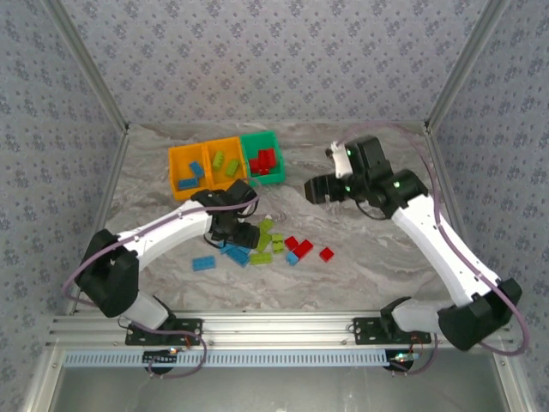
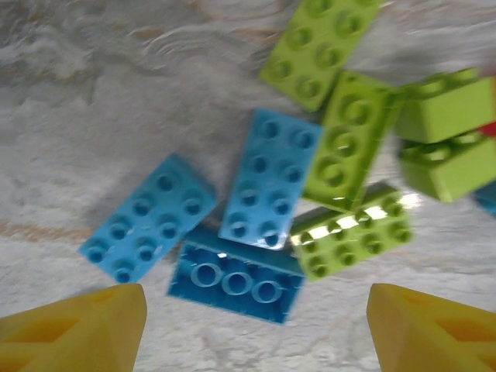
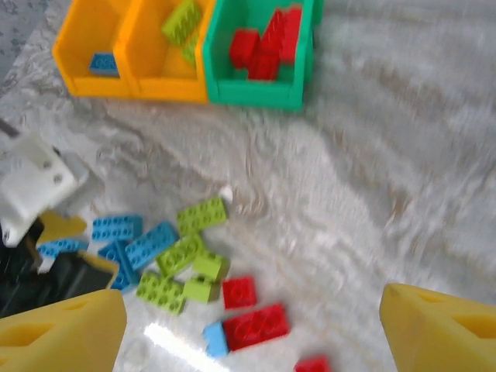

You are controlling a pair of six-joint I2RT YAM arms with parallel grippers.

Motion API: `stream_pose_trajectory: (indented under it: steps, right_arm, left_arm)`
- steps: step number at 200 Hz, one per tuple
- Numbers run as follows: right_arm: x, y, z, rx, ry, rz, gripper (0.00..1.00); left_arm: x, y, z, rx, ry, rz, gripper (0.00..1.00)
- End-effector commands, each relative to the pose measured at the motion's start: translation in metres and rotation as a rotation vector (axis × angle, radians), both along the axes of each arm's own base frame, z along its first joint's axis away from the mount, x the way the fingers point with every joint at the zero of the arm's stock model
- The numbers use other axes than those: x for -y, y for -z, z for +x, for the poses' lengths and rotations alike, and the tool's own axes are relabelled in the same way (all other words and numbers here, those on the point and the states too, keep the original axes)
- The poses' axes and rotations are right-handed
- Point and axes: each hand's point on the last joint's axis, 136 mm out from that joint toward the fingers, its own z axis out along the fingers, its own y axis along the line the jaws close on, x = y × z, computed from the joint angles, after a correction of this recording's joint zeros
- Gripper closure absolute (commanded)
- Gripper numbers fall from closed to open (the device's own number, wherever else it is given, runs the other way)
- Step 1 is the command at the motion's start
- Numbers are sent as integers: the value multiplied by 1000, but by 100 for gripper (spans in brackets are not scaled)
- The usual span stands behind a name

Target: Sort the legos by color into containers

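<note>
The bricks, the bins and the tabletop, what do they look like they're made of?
The bricks look like hard moulded plastic, glossy: crisp studs, hollow tubes under the flipped blue brick, bright glare on a lime brick. The bins look like smooth thin-walled plastic in even colour. The tabletop shows grey-beige marble veining; real stone or printed laminate, I can't tell.

The legos (image 2: 267,182) were hard plastic, glossy enough to throw back white glare off their studs. The containers (image 3: 256,94) looked like smooth moulded plastic with a duller sheen. The worktop (image 1: 360,257) had a grey, marble-patterned surface, smooth and faintly shiny. Along its near edge ran a ribbed rail (image 1: 274,324) of pale, satin-finished metal.
</note>
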Motion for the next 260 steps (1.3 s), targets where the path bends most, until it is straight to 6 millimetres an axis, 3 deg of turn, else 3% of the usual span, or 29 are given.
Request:
stream_pose_trajectory:
  steps: [1, 4, 9, 27, 50, 76, 93, 148, 182, 222, 260]
  right_arm:
    - [4, 25, -22, -122, 57, 55, 10]
    - [4, 23, -23, -115, 61, 63, 10]
    - [6, 35, -27, -145, 70, 58, 10]
    - [4, 37, -31, -157, 68, 78, 8]
    - [1, 39, -30, -165, 51, 86, 6]
    - [-5, 41, -27, -185, 36, 94, 5]
    - [-10, 43, -26, -201, 26, 105, 4]
    - [-12, 42, -29, -215, -1, 98, 1]
    - [-12, 44, -33, -234, -12, 93, 0]
    - [-14, 44, -35, -244, -18, 101, 0]
    - [-27, 42, -43, -276, -79, 152, 0]
  left_arm:
    - [-34, -8, 1, 54, -27, 117, 25]
    - [-37, -8, -1, 57, -24, 118, 24]
    - [-41, -7, -4, 60, -13, 119, 24]
    - [-54, -3, -25, 39, 83, 122, 22]
    - [-64, 9, -39, -11, -16, 38, 22]
    - [-87, 29, -49, -106, -266, 32, 16]
    - [-90, 39, -52, -121, -357, 23, 1]
    - [-90, 60, -45, -124, -495, 22, 1]
    - [-101, 70, -32, -110, -495, 108, 12]
    - [-105, 78, -28, -122, -482, 162, 34]
    - [-103, 67, -23, -93, -492, 135, 50]
